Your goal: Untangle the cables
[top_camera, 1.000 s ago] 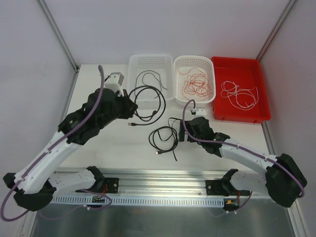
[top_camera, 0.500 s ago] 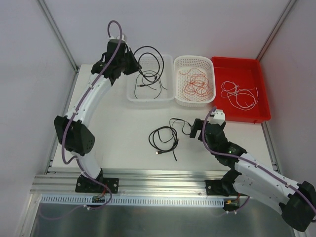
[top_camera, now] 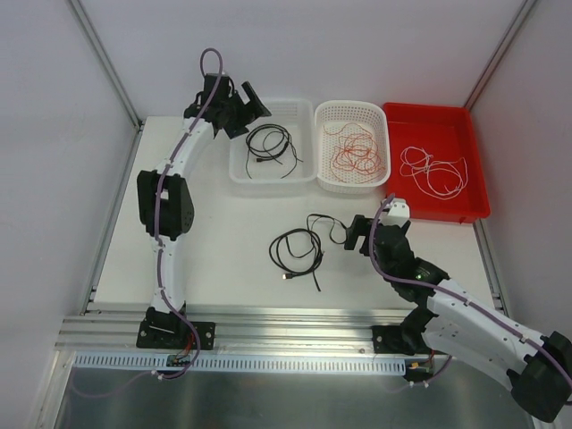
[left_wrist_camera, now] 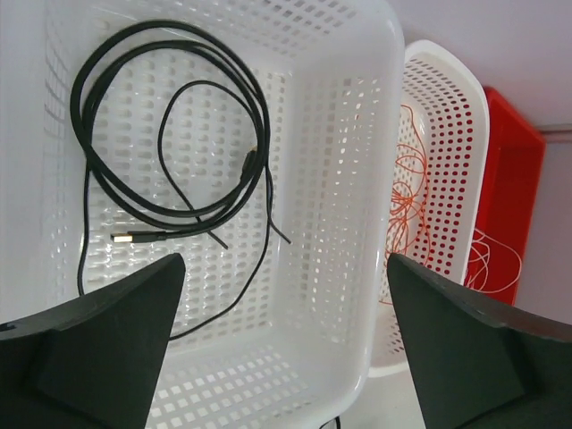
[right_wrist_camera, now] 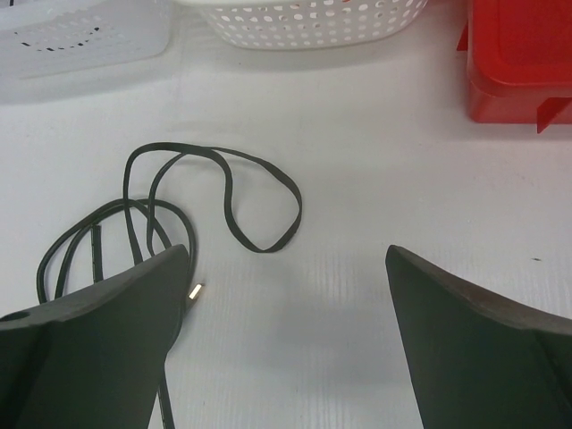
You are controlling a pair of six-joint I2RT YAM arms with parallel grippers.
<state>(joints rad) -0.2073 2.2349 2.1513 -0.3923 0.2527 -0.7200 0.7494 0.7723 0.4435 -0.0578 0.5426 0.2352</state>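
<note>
A coil of black cables (left_wrist_camera: 170,134) lies on the floor of the left basket (left_wrist_camera: 357,134), with a gold-tipped plug showing at one end. Orange-red cables (top_camera: 356,152) sit tangled in the middle basket (top_camera: 353,182), and white cables (top_camera: 433,170) loop in the red tray (top_camera: 438,214). A loose black bundle (top_camera: 299,246) lies on the worktop (top_camera: 223,232) in front of the baskets, one loop reaching out to the right. The left claw (left_wrist_camera: 286,268) hangs above the left basket, fingers spread wide with nothing between them. The right claw (right_wrist_camera: 286,259) hangs low over the worktop, just right of the loose black bundle, fingers wide apart and empty.
</note>
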